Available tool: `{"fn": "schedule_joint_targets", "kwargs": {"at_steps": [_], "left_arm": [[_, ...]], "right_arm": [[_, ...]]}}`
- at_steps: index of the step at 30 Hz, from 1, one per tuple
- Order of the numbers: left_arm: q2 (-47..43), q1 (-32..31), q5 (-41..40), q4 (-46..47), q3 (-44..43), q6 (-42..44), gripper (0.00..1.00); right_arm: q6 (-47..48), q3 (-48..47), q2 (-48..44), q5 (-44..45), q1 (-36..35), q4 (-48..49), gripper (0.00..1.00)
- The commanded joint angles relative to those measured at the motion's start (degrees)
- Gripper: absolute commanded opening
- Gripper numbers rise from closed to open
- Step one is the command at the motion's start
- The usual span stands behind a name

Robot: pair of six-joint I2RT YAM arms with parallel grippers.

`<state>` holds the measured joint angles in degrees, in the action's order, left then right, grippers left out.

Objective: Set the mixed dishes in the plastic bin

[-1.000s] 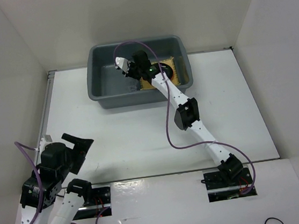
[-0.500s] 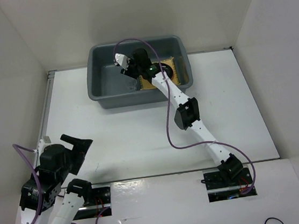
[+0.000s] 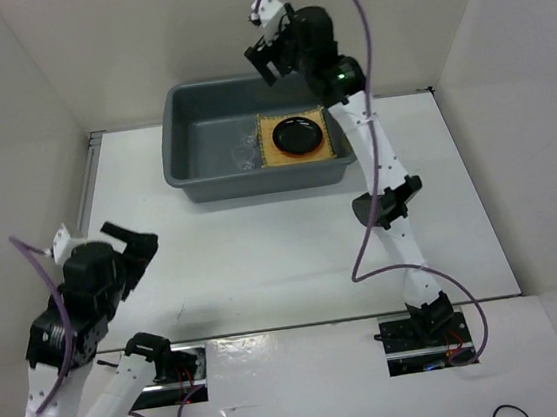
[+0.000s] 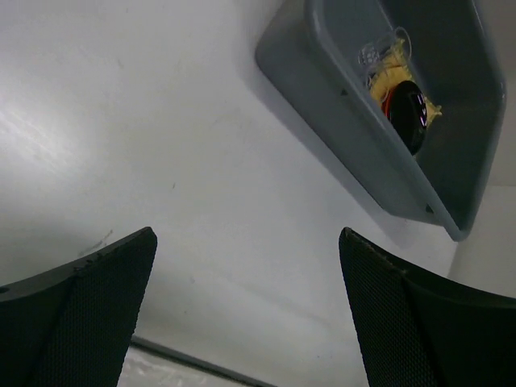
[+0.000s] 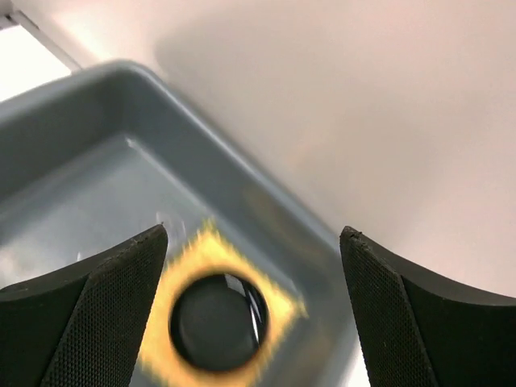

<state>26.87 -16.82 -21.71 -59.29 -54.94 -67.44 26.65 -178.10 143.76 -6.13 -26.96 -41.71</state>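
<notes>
The grey plastic bin stands at the back of the table. Inside it lies the tan mat with the black plate on top, and a clear cup rests just left of the mat. My right gripper hangs high above the bin's far rim, open and empty. In the right wrist view the mat and black plate sit blurred between the wide-apart fingers of the right gripper. My left gripper is open and empty over the near left table. The orange plate cannot be made out.
White walls enclose the table on the left, back and right. In the left wrist view the bin lies far off at the upper right, with the cup and black plate inside, beyond the open left gripper.
My right gripper rose from beside the mat up and back out of the bin, and opened. The left arm shifted slightly to the left.
</notes>
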Motion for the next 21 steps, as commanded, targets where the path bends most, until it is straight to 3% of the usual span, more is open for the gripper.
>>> {"fn": "schedule_joint_targets", "kwargs": {"at_steps": [1, 3, 4, 6, 7, 10, 16, 21], "left_arm": [[11.50, -0.32, -4.65, 9.62, -5.70, 13.53, 1.00], [19.66, -0.32, -3.87, 12.70, -8.34, 21.45, 1.00], [21.97, -0.32, -3.86, 14.88, -8.87, 23.56, 1.00], [26.89, 0.21, -2.03, 17.35, -9.48, 27.34, 1.00], [27.87, 0.21, -1.23, 19.97, -9.49, 27.97, 1.00], [29.38, 1.26, 2.55, 24.90, -8.35, 29.73, 1.00], [34.21, 3.81, 7.12, 27.03, -9.40, 36.41, 1.00], [33.43, 5.66, 7.65, 31.68, -6.42, 39.66, 1.00]], "right_arm": [[-0.55, -1.64, -5.86, 0.32, 0.94, -23.72, 0.92], [-2.30, -1.64, -7.44, 2.52, 1.47, -33.20, 0.93], [-7.36, 8.55, -9.71, 7.05, 3.21, -33.26, 0.95], [-6.80, 20.02, -20.68, 0.89, 6.99, -33.26, 0.97], [-6.79, 26.34, -23.41, -5.76, 9.62, -32.73, 0.98], [-8.37, 32.19, -30.63, -0.41, 15.34, -32.73, 0.98], [-7.06, 49.67, -44.08, -3.80, 28.07, -32.73, 0.98], [-5.91, 64.09, -56.91, -3.27, 29.86, -30.19, 0.98]]}}
